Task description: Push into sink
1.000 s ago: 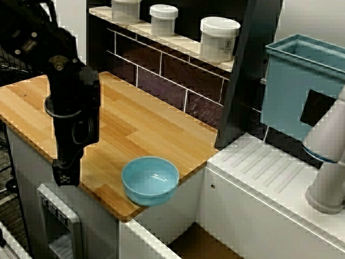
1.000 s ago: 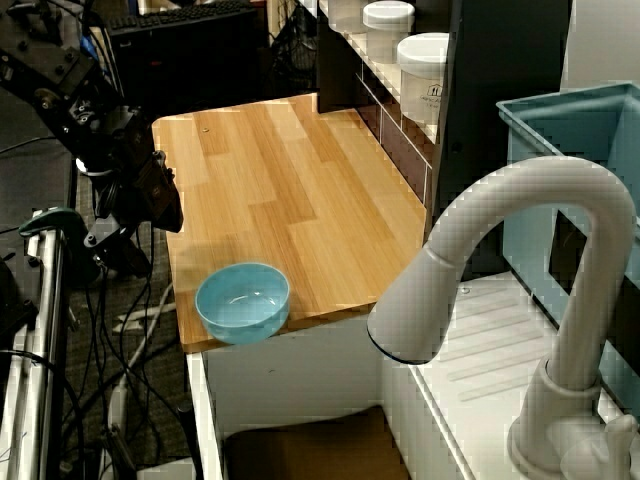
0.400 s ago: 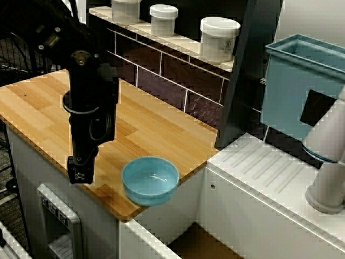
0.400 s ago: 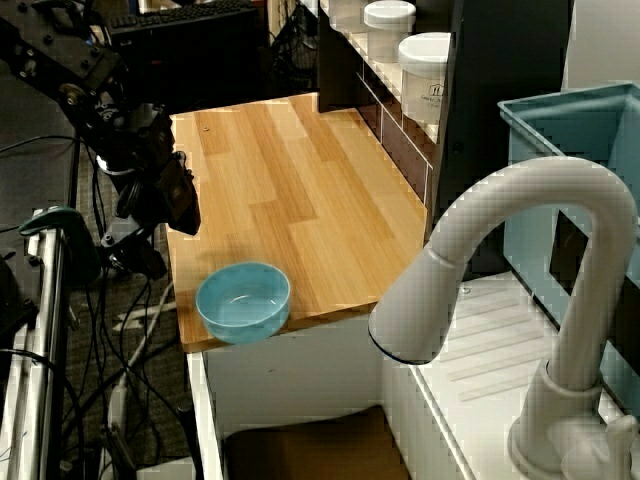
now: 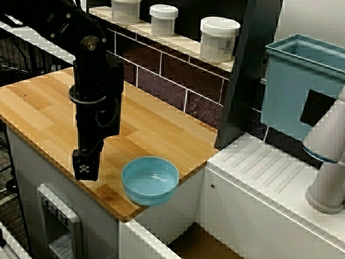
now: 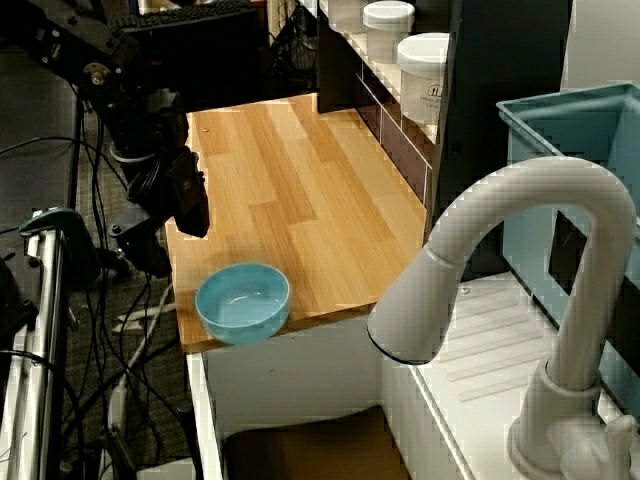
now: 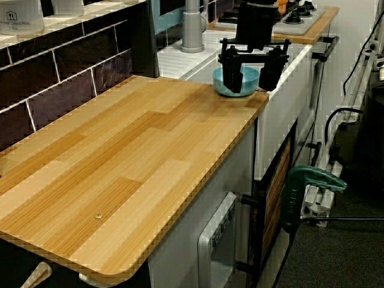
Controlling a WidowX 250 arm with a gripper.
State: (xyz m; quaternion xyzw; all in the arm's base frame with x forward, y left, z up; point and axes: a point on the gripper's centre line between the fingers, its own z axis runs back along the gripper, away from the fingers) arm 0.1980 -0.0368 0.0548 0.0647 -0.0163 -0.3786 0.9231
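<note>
A light-blue bowl (image 5: 150, 181) (image 6: 243, 302) stands at the corner of the wooden counter (image 5: 145, 127), its side reaching past the edge next to the sink (image 5: 204, 244) (image 6: 300, 448). Only a strip of the sink's brown floor shows. My black gripper (image 5: 86, 166) (image 6: 170, 228) hangs low over the counter's front edge, just left of the bowl and apart from it. In the view along the counter the gripper (image 7: 251, 75) is open, fingers spread wide with nothing between them; one finger (image 7: 233, 77) covers part of the bowl (image 7: 247, 78).
A white tap (image 6: 520, 220) (image 5: 329, 162) rises over the ribbed drainboard (image 5: 264, 167). A light-blue tub (image 5: 302, 86) stands behind it. White jars (image 5: 218, 38) line the back shelf. Cables and a green clamp (image 7: 306, 186) lie beyond the counter's front edge.
The arm has swung right along the counter's front edge, bringing the gripper closer to the bowl. The bowl has not moved.
</note>
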